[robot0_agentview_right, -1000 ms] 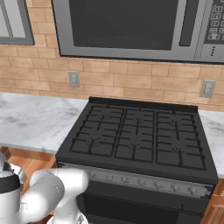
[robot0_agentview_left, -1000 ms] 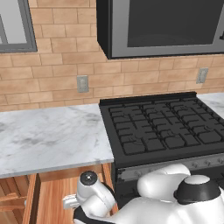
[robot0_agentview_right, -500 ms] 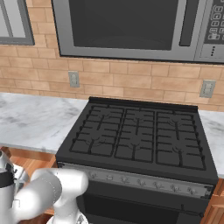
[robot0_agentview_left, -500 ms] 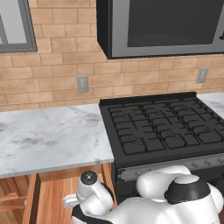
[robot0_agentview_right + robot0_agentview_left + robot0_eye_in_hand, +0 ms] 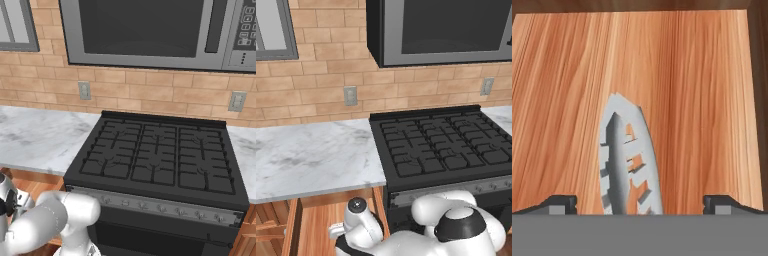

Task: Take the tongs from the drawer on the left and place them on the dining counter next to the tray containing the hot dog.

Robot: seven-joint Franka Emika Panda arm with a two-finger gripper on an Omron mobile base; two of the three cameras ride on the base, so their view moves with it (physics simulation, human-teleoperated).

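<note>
Hand view is showing my gripper (image 5: 640,202) hanging wide open and holding nothing, its 2 fingertips (image 5: 559,202) flanking the tongs (image 5: 628,160), which are lying at 6 o'clock on the drawer (image 5: 702,100) floor, apparently untouched.

The white arm folds low, its bulky elbow link with a dark joint cap bulging at the foot of the left base view and a rounded white link crossing the lower left corner of the right base view. From there the forearm drops down and away to the robot's left, wrist bent so the hand (image 5: 640,202) points downward. In the hand view the two small dark fingertips (image 5: 561,204) stand far apart at the lower corners, jaws spread wide, nothing pinched between them and neither tip touching anything.
</note>
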